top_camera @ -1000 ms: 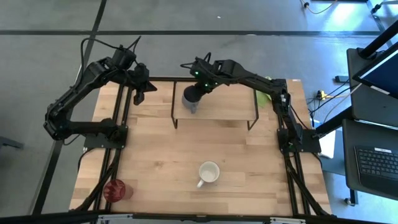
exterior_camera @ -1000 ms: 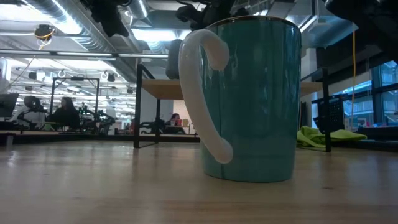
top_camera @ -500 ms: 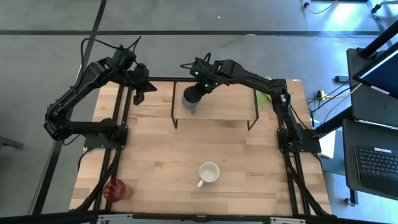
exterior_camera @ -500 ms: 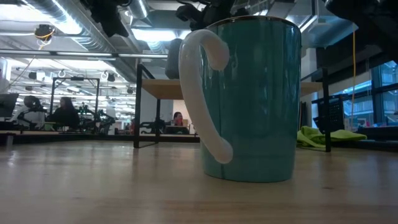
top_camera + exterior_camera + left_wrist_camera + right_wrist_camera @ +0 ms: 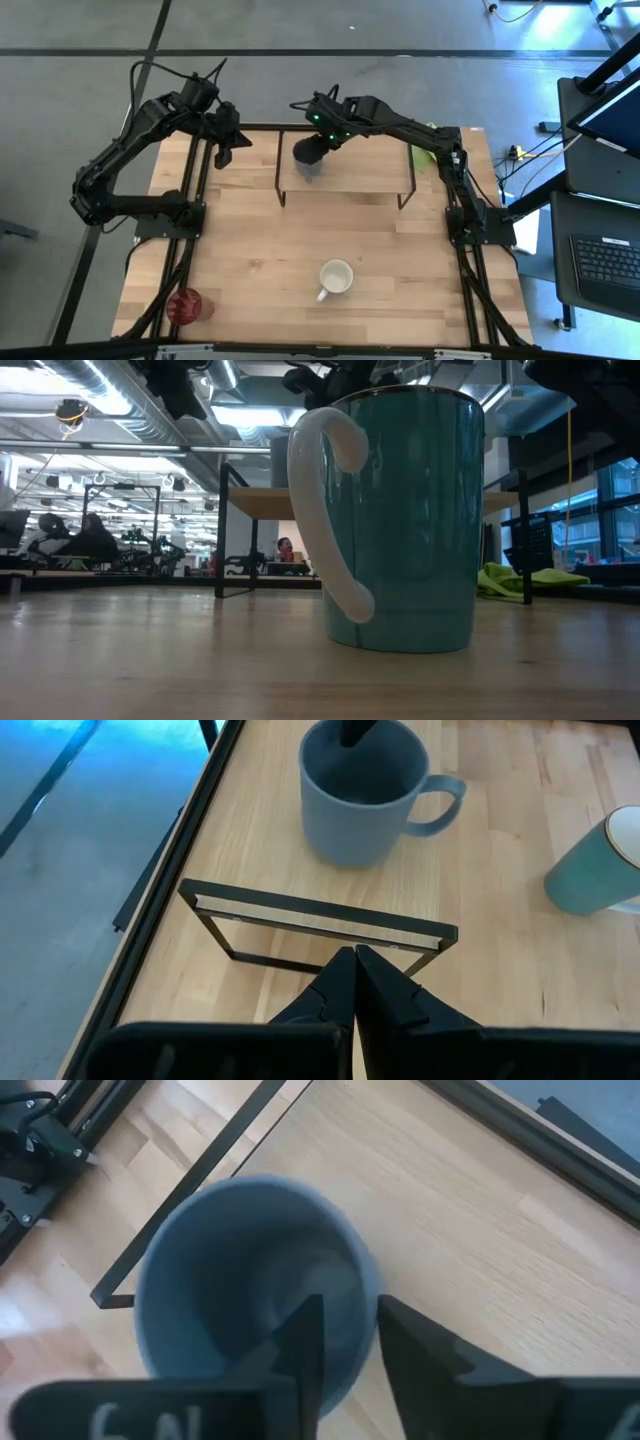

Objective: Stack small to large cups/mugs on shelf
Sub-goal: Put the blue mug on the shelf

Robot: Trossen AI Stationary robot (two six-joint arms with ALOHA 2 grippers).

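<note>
Grey mug (image 5: 280, 460) mostly hidden behind the teal-sided mug (image 5: 400, 520); red tumbler (image 5: 186, 304) too small for detail.

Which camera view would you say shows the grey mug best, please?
The left wrist view: the grey mug shows whole, handle included, on the shelf. The right wrist view shows only its blurred mouth, the high view a dark blob, the low view a sliver.

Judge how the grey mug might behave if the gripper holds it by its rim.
The grey mug looks rigid, so it probably won't flex. If pinched at one wall by the right gripper, it may tilt or swing. Its smooth surface could slip.
</note>
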